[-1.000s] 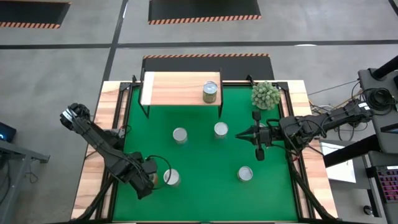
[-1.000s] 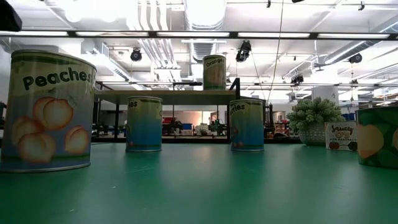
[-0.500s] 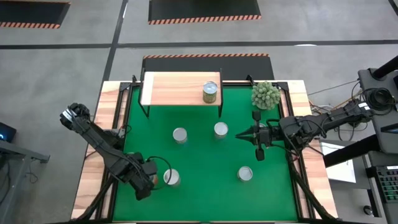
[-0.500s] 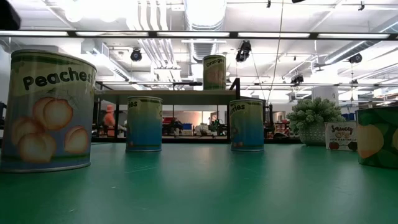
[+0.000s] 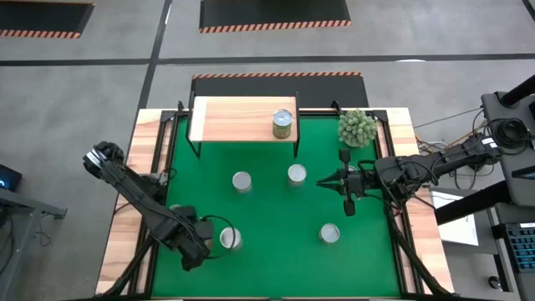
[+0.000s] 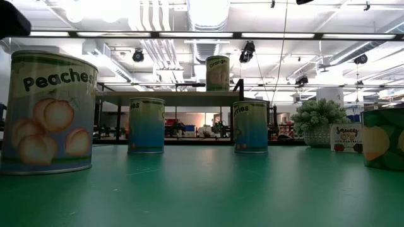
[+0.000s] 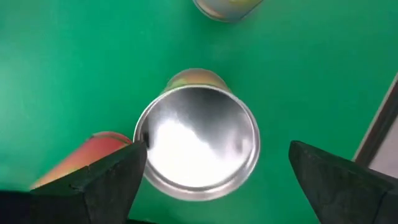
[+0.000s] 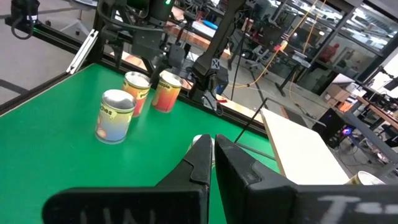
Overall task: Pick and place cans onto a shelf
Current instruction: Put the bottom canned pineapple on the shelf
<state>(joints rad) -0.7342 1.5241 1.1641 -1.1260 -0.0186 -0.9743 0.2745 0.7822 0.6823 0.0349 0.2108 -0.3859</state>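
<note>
Over the near-left can [image 5: 230, 238], your left claw [image 5: 209, 239] hangs spread wide; your right claw [image 5: 323, 181] waits pressed together.

"Peaches" stands on the nearest can [image 6: 49, 112]; "Orange", partly cut, on the shelf's can [image 6: 218, 73]; "Saucy" on a small box [image 6: 345, 137] at three o'clock.

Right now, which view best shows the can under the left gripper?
Left wrist view: the can fills it, top centred between the open left gripper fingers. High view shows only a bit of its side; low view doesn't show it; right wrist sees it far off.
</note>
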